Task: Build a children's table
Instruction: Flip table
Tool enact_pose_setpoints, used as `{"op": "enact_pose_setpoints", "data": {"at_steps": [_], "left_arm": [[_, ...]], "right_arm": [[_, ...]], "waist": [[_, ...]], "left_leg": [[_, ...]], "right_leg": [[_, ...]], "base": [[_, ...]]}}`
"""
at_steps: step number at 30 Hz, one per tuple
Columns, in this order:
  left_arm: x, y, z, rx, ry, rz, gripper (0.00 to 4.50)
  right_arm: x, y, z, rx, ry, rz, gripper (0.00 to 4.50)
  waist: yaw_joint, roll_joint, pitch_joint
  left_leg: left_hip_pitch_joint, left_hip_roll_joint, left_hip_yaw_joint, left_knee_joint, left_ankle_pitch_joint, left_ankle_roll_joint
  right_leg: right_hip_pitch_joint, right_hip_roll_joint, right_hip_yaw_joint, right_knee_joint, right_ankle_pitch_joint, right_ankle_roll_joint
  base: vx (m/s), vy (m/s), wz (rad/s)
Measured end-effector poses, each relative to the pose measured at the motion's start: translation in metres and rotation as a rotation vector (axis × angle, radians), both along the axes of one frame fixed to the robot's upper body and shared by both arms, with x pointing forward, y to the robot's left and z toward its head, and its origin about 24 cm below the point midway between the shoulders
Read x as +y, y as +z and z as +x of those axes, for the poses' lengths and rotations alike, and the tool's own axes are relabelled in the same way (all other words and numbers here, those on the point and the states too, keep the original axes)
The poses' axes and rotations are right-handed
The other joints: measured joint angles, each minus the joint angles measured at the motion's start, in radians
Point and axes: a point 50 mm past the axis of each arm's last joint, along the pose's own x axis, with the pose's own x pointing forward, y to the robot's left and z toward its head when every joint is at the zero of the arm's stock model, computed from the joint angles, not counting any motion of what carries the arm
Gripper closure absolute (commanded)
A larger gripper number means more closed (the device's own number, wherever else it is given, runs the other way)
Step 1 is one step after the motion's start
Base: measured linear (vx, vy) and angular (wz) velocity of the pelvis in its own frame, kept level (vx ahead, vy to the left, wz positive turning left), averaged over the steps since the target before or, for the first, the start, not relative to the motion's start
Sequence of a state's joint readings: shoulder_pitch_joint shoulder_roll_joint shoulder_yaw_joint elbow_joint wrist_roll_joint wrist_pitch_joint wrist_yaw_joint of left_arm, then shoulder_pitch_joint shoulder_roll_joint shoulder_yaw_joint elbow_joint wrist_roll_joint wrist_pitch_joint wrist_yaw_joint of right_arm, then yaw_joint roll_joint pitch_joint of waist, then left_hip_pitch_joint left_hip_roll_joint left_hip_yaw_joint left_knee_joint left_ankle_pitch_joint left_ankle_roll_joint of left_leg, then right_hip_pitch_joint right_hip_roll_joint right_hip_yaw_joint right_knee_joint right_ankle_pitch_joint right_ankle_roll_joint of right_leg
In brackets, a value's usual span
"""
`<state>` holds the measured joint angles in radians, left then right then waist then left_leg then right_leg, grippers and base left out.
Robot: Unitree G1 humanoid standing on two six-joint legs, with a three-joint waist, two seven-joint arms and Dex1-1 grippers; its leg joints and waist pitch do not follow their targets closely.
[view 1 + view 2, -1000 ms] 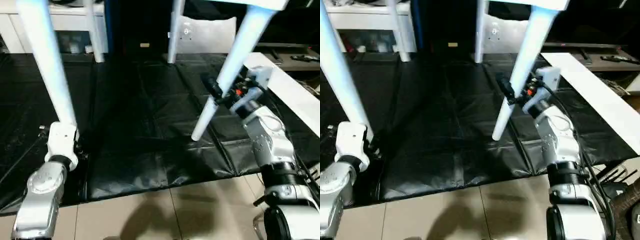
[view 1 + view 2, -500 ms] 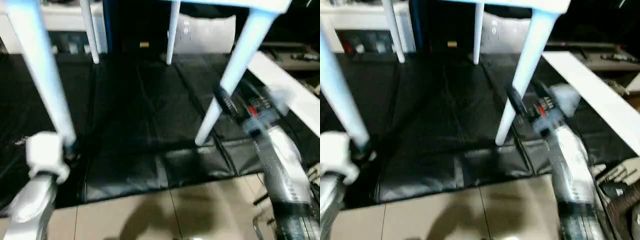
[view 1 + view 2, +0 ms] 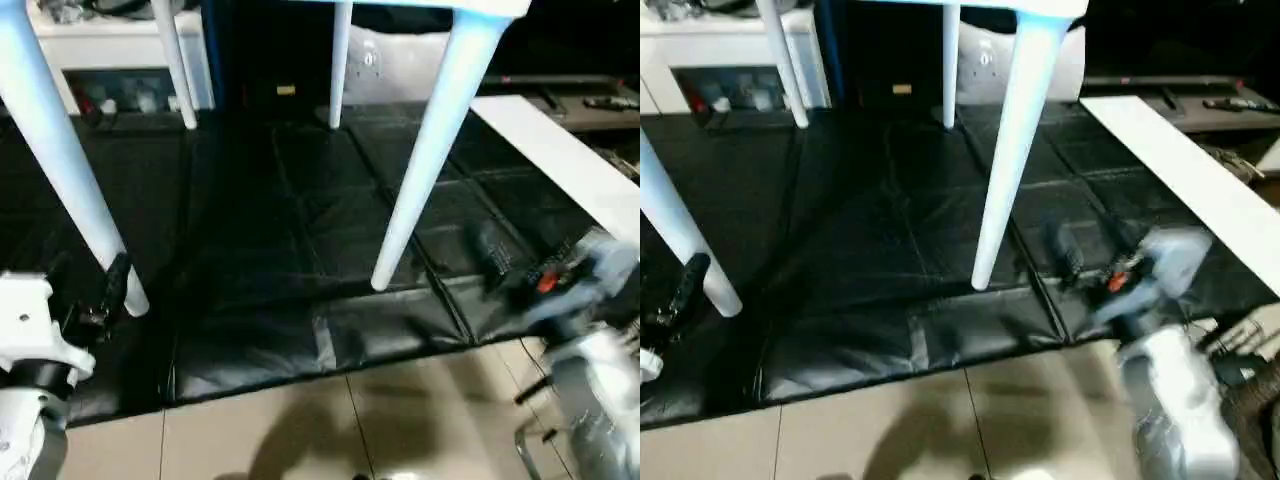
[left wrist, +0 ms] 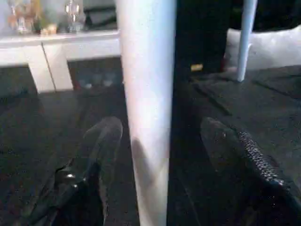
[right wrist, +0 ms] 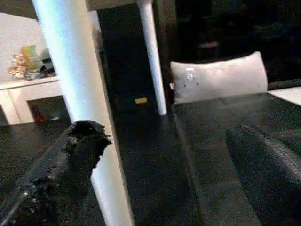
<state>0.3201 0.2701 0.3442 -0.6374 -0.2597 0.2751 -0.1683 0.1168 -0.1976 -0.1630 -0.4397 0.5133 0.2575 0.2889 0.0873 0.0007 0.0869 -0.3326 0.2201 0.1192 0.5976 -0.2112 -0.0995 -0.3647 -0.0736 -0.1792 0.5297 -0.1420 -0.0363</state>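
Black padded mats (image 3: 300, 230) cover the work table under the children's table, giving way to pale tiles (image 3: 300, 440) at the near edge. At the back stands a white cabinet (image 3: 110, 50) with small items on its shelf, and a grey cushion (image 5: 218, 75) leans against a dark wall. A long white board (image 3: 560, 160) lies along the mats on the robot's right.

The children's table (image 3: 430, 150) stands upright on the mats on all four legs, its top cut off by the upper edge of the head views. Two far legs (image 3: 340, 60) stand near the cabinet and cushion; two near legs come down close to the robot's arms.

The left gripper (image 4: 160, 141) sits low beside the near left leg (image 3: 60, 160), wrist white, forearm dropping toward the tiles. Its two black fingers (image 4: 101, 146) are spread wide on either side of that leg, and a gap shows between the leg and the far finger, so the pincer is released.

The right gripper (image 5: 164, 155) hovers over the mats to the right of the near right leg (image 3: 1010, 150), with its silver forearm (image 3: 1170, 410) below it over the tiles. In the right wrist view its fingers (image 5: 70, 160) stand far apart, released, with the leg rising just behind one finger and no contact to be seen.
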Motion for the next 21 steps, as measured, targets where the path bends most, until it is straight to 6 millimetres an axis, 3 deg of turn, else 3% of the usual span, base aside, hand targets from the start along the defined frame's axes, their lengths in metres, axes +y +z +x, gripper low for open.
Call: {"op": "enact_pose_setpoints", "data": {"at_steps": [2,3,4,5,6,7,8,9,10,11,12,13,14,15,16,17,18,19,21], "left_arm": [[-0.002,0.004,-0.004,0.018,-0.013,0.026,1.44],[-0.002,0.003,-0.004,0.031,-0.014,0.023,1.44],[-0.002,0.001,-0.006,0.048,-0.008,0.023,1.44],[0.0,0.0,-0.006,0.057,0.0,0.034,1.44],[-0.001,0.001,-0.004,0.054,-0.004,0.05,1.44],[0.0,0.003,-0.004,0.037,0.007,0.052,1.44],[0.0,0.0,-0.005,0.049,0.018,0.038,1.44],[0.0,-0.004,-0.006,0.077,0.026,0.023,1.44],[0.002,-0.011,-0.008,0.119,0.045,0.005,1.44],[0.003,-0.016,-0.009,0.154,0.057,-0.008,1.44],[0.004,-0.018,-0.008,0.17,0.068,-0.014,1.44],[0.004,-0.019,-0.007,0.173,0.072,-0.02,1.44],[0.003,-0.02,-0.007,0.181,0.07,-0.024,1.44],[0.002,-0.025,-0.009,0.207,0.064,-0.038,1.44],[-0.002,-0.034,-0.012,0.243,0.052,-0.072,1.44],[-0.005,-0.038,-0.012,0.257,0.037,-0.093,1.44],[-0.008,-0.04,-0.011,0.264,0.014,-0.101,1.44],[-0.011,-0.04,-0.007,0.262,-0.021,-0.103,1.44],[-0.012,-0.038,-0.002,0.251,-0.06,-0.098,1.44]], "right_arm": [[0.013,-0.002,-0.009,0.038,0.064,0.01,0.0],[0.018,-0.003,-0.01,0.05,0.085,0.01,0.0],[0.023,-0.003,-0.01,0.058,0.114,-0.008,0.0],[0.031,-0.006,-0.011,0.071,0.151,-0.044,0.0],[0.037,-0.01,-0.013,0.092,0.185,-0.084,0.0],[0.049,-0.017,-0.014,0.115,0.235,-0.122,0.0],[0.059,-0.021,-0.014,0.127,0.273,-0.129,0.0],[0.064,-0.024,-0.015,0.138,0.29,-0.125,0.0],[0.065,-0.024,-0.012,0.135,0.294,-0.126,0.0],[0.064,-0.026,-0.011,0.141,0.294,-0.126,0.0],[0.064,-0.028,-0.01,0.15,0.297,-0.127,0.0],[0.066,-0.033,-0.006,0.172,0.313,-0.09,0.0],[0.067,-0.038,-0.003,0.196,0.322,-0.052,0.0],[0.068,-0.043,-0.002,0.22,0.331,-0.02,0.0],[0.067,-0.046,-0.003,0.237,0.347,-0.01,0.0],[0.065,-0.049,-0.004,0.246,0.355,-0.011,0.0],[0.063,-0.053,-0.006,0.259,0.365,-0.023,0.0],[0.061,-0.057,-0.007,0.271,0.38,-0.029,0.0],[0.062,-0.064,-0.011,0.286,0.413,-0.02,0.0]], "waist": [[-0.001,-0.006,0.006],[-0.004,-0.004,0.009],[-0.008,0.004,0.011],[0.0,0.019,0.014],[-0.001,0.013,0.016],[0.01,-0.018,0.013],[0.016,-0.029,0.014],[0.02,-0.03,0.012],[0.036,-0.018,0.019],[0.05,0.005,0.018],[0.056,0.016,0.014],[0.062,0.013,0.012],[0.065,0.003,0.008],[0.077,-0.012,0.003],[0.092,-0.016,-0.006],[0.105,-0.017,-0.01],[0.115,-0.018,-0.017],[0.126,-0.013,-0.023],[0.127,0.001,-0.032]], "left_leg": [[0.012,-0.008,0.003,0.0,0.0,0.0],[0.021,-0.014,0.0,0.001,-0.002,-0.002],[0.018,-0.01,-0.01,0.002,-0.002,-0.003],[-0.003,-0.01,-0.041,-0.001,-0.003,-0.004],[-0.017,-0.021,-0.061,0.005,-0.002,-0.004],[-0.025,-0.045,-0.067,0.009,-0.002,-0.004],[-0.029,-0.061,-0.09,0.013,-0.002,-0.005],[-0.032,-0.069,-0.104,0.031,-0.018,-0.013],[-0.044,-0.05,-0.093,0.111,-0.072,0.024],[-0.045,-0.031,-0.063,0.167,-0.093,0.062],[-0.027,-0.027,-0.04,0.162,-0.111,0.084],[-0.028,-0.032,-0.05,0.133,-0.109,0.043],[-0.025,-0.039,-0.05,0.118,-0.1,0.038],[-0.018,-0.039,-0.031,0.102,-0.091,0.036],[-0.016,-0.049,-0.017,0.089,-0.086,0.041],[-0.012,-0.056,-0.005,0.08,-0.083,0.045],[-0.011,-0.064,0.002,0.07,-0.079,0.049],[-0.013,-0.068,0.005,0.069,-0.073,0.06],[-0.015,-0.073,0.005,0.07,-0.068,0.058]], "right_leg": [[-0.002,0.0,0.015,0.017,-0.005,0.006],[-0.003,-0.001,0.005,0.011,-0.005,0.006],[0.007,-0.003,-0.023,-0.006,-0.005,0.006],[0.021,-0.01,-0.045,0.009,-0.022,0.013],[0.012,-0.009,-0.012,0.069,-0.077,0.017],[0.013,-0.008,0.045,0.128,-0.096,0.016],[0.008,-0.003,0.059,0.144,-0.12,0.014],[0.006,-0.001,0.04,0.138,-0.128,0.006],[0.028,-0.013,-0.016,0.125,-0.127,-0.006],[0.059,-0.018,-0.064,0.111,-0.126,-0.008],[0.07,-0.017,-0.097,0.103,-0.126,-0.008],[0.069,-0.019,-0.101,0.103,-0.127,0.002],[0.059,-0.014,-0.08,0.101,-0.126,0.005],[0.046,-0.008,-0.045,0.103,-0.125,0.007],[0.049,-0.009,-0.018,0.108,-0.127,0.008],[0.045,-0.014,-0.003,0.112,-0.129,0.012],[0.038,-0.02,0.007,0.114,-0.129,0.015],[0.034,-0.02,0.015,0.114,-0.127,0.02],[0.026,-0.017,0.031,0.112,-0.123,0.025]], "base": [[0.0,0.0,0.0],[0.0,0.0,0.0],[-0.057,-0.003,-0.07],[-0.057,-0.003,-0.07],[-0.081,-0.047,0.3],[-0.011,-0.109,0.62],[-0.011,-0.109,0.62],[0.01,-0.144,0.68],[0.054,-0.058,0.59],[0.054,-0.058,0.59],[0.12,0.008,0.53],[0.079,-0.018,0.66],[0.079,-0.018,0.66],[-0.004,-0.042,0.4],[0.0,0.0,0.0],[0.0,0.0,0.0],[0.056,0.04,-0.02],[0.021,0.054,-0.02],[0.024,0.054,0.01]]}}
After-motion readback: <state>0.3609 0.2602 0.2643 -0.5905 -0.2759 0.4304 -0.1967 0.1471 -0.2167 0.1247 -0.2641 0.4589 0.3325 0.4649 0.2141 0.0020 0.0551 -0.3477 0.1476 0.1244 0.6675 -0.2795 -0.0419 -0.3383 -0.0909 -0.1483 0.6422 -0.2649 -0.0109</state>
